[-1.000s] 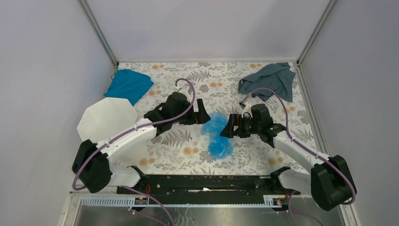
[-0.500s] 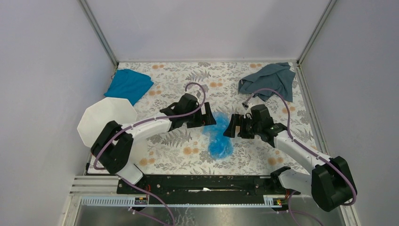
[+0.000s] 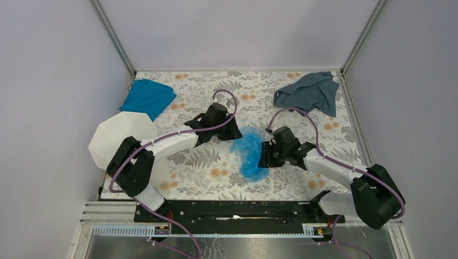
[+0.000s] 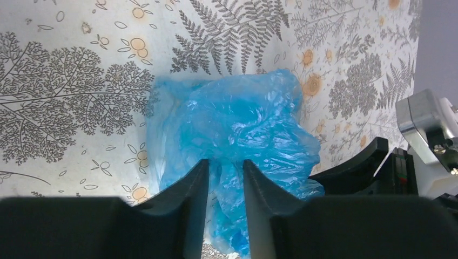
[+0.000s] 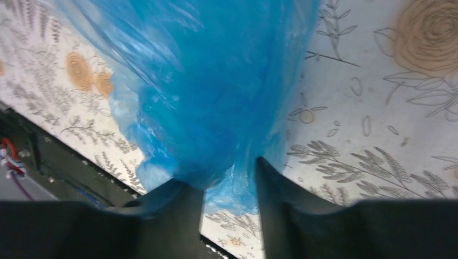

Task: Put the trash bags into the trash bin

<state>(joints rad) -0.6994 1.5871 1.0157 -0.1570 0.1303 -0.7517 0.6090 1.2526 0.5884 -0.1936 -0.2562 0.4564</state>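
the light-blue trash bag (image 3: 249, 154) lies crumpled in the middle of the flowery table (image 3: 216, 175), well apart from the white trash bin (image 3: 121, 137) at the left edge. the left gripper (image 4: 225, 181) is still closing its jaws at the far end of the bag, and the right gripper (image 5: 229, 178) is closing at its right side the same way.

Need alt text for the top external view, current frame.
At centre, the left gripper and right gripper are still closing at opposite sides of a crumpled light-blue trash bag. A white trash bin sits at the left edge of the floral table, a teal cloth beyond it and a grey-blue cloth in the far right corner.
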